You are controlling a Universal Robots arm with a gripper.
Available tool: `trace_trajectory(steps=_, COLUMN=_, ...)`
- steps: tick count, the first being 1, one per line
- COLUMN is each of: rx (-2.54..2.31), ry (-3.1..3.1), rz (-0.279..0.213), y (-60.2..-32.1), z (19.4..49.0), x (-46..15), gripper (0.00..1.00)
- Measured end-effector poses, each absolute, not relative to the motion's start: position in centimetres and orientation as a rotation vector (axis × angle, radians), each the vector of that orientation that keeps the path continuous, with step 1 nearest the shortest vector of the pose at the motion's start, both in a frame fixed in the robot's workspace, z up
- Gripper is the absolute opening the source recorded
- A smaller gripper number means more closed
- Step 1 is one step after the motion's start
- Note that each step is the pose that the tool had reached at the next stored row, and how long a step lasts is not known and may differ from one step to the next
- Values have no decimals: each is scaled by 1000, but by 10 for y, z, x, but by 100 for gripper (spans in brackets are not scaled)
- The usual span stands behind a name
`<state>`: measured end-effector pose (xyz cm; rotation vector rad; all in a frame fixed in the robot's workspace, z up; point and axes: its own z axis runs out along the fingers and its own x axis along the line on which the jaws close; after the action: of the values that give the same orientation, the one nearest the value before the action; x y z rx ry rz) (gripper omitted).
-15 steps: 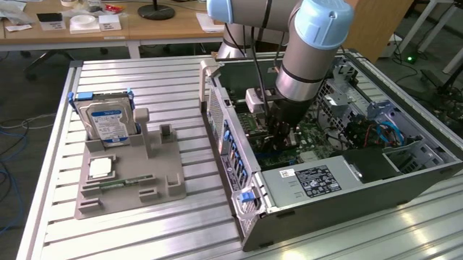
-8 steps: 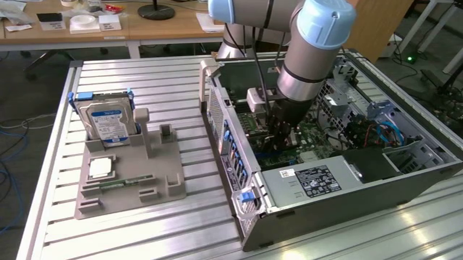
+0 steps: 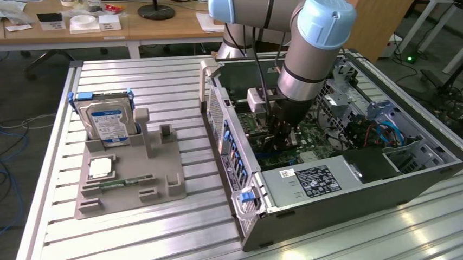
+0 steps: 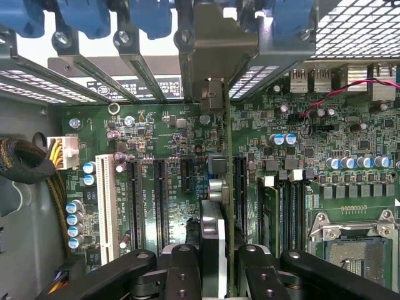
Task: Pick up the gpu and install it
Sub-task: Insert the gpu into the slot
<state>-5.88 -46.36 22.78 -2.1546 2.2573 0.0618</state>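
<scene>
In the exterior view the arm (image 3: pixel 311 70) hides the fingers inside the computer case (image 3: pixel 347 184). In the wrist view the gpu (image 4: pixel 220 206) shows edge-on, its lower end hidden behind the fingers (image 4: pixel 181 269).

No lettering is legible: print on the hard drive's blue label (image 3: pixel 108 123), the power supply's black sticker (image 3: pixel 316 180) and motherboard (image 4: pixel 156 134) stays unreadable

My arm (image 3: pixel 307 59) is a thick silver-grey tube with pale blue caps at its joints, narrowing to a dark, nearly black wrist section. A thin black cable runs down beside it past a small white box. On the wrist view my tool (image 4: pixel 220 262) is matte black, with jointed linkage fingers (image 4: pixel 181 272) studded with round screw heads.
</scene>
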Motion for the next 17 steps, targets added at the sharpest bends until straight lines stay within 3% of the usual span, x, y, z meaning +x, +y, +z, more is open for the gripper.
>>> trace_trajectory(steps=17, rx=-2157, ry=2260, rz=55, y=-464, z=227, x=-59, gripper=28)
